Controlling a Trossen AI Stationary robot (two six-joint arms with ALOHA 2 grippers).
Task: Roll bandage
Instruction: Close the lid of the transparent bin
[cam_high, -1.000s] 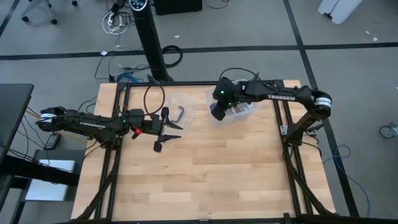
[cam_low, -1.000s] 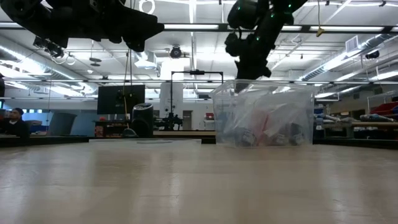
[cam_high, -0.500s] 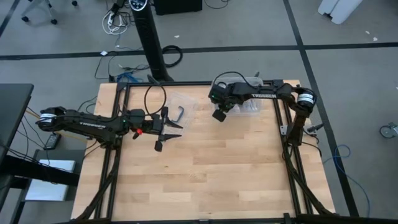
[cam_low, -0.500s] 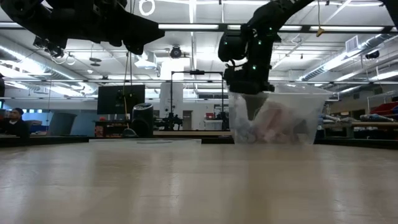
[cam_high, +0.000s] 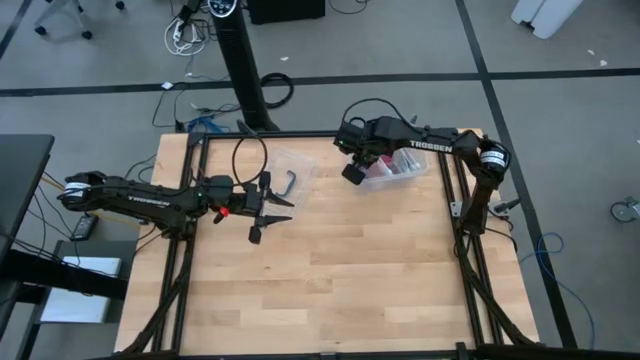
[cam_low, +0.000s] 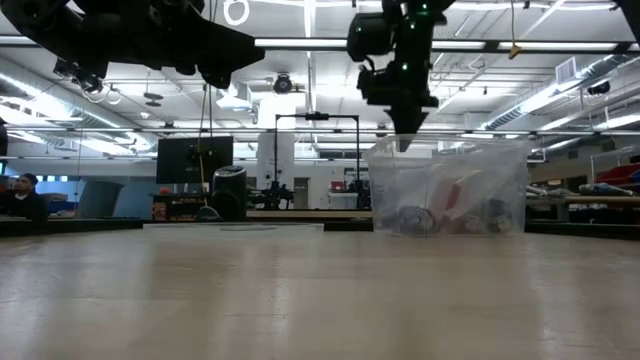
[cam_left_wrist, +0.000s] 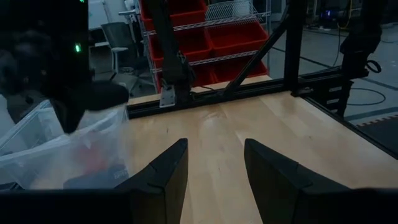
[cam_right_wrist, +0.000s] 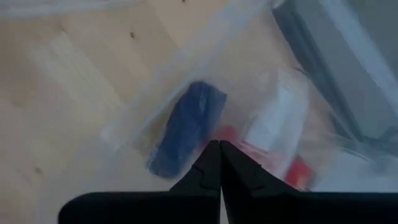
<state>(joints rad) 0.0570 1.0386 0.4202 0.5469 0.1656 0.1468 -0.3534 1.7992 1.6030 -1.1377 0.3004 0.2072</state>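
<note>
Above the clear bin (cam_high: 398, 168), right pincer (cam_right_wrist: 217, 149) together, about as high as earlier, bandage (cam_right_wrist: 185, 127) inside.

Robotics lab: red-bin shelving (cam_left_wrist: 217, 37)

Dark arms (cam_high: 150, 197), seemingly white-lettered

- The small dark navy-blue roll of soft fabric bandage (cam_right_wrist: 185, 127) lies on its side, tilted, inside clear plastic, just beyond the right gripper's (cam_right_wrist: 216, 149) closed fingertips.
</note>
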